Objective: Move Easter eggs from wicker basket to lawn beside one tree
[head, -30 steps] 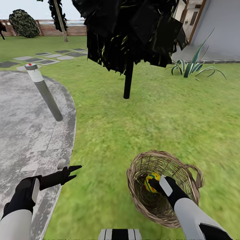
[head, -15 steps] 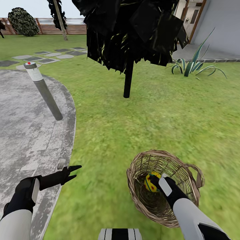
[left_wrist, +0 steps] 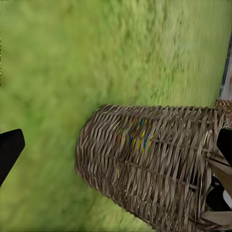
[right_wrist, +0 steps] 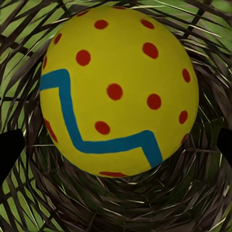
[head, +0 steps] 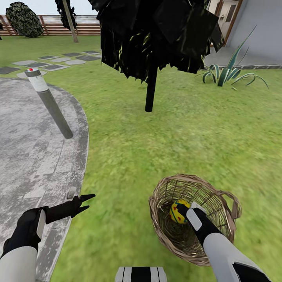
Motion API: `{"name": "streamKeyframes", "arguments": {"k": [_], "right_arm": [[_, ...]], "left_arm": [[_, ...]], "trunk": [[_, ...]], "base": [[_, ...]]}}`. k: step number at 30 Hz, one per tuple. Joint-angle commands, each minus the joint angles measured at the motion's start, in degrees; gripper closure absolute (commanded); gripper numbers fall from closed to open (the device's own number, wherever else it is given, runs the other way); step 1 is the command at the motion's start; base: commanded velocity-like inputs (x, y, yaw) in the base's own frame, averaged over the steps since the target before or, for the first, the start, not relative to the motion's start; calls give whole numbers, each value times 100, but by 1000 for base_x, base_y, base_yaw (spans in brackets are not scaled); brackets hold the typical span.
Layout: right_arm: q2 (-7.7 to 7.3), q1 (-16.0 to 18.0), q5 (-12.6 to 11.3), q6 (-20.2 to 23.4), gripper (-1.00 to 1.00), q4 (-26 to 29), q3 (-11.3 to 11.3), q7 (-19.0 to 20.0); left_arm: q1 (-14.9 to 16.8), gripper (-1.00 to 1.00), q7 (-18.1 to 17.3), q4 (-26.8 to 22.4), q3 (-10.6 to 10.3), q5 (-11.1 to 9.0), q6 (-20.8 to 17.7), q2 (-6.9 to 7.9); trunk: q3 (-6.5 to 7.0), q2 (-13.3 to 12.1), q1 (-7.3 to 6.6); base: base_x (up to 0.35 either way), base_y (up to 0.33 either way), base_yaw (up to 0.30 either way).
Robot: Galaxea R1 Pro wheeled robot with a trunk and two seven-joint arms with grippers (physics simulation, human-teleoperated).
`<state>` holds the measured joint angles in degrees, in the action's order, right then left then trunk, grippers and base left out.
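The right gripper (head: 181, 211) reaches inside the basket (head: 164, 229), its fingers spread wide around an egg (head: 178, 210) without visibly touching. The left gripper (head: 84, 201) hangs open over the pavement's (head: 31, 156) edge. Bare lawn (head: 188, 133) stretches to the black tree (head: 150, 90).

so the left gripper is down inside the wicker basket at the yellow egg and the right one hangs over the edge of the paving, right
Sides swapped. In the head view the right gripper is inside the wicker basket at the yellow egg, while the left gripper hangs over the paving edge.
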<state>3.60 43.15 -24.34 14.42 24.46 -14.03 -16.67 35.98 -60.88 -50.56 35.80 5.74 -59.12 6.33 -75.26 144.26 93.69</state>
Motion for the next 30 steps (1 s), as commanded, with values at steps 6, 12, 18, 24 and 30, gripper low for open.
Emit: {"name": "streamKeyframes", "arguments": {"k": [6, 12, 18, 24, 30], "right_arm": [[-5, 0, -51, 18, -100, 15, 2, -15], [6, 0, -54, 19, -100, 19, 10, -5], [17, 0, -49, 17, -100, 31, 26, 85], [8, 0, -30, 16, -100, 33, 24, 623], [-12, 0, -29, -15, -100, 26, 15, 662]], "left_arm": [[6, -100, -56, -5, 28, 50, -38, 23], [0, -100, -481, -4, 19, 57, -29, 158], [-3, -100, -592, -6, 15, 67, -14, 174], [0, -100, -600, -5, 15, 67, -12, 176], [-1, -100, -601, -4, 9, 60, -10, 170]], "trunk": [[-27, 3, 2], [-93, 7, 9], [-93, 7, 9], [-159, 11, 17], [-204, 14, 22]], "base": [[0, 0, 0], [0, 0, 0], [0, 0, 0], [0, 0, 0], [0, 0, 0]]}}
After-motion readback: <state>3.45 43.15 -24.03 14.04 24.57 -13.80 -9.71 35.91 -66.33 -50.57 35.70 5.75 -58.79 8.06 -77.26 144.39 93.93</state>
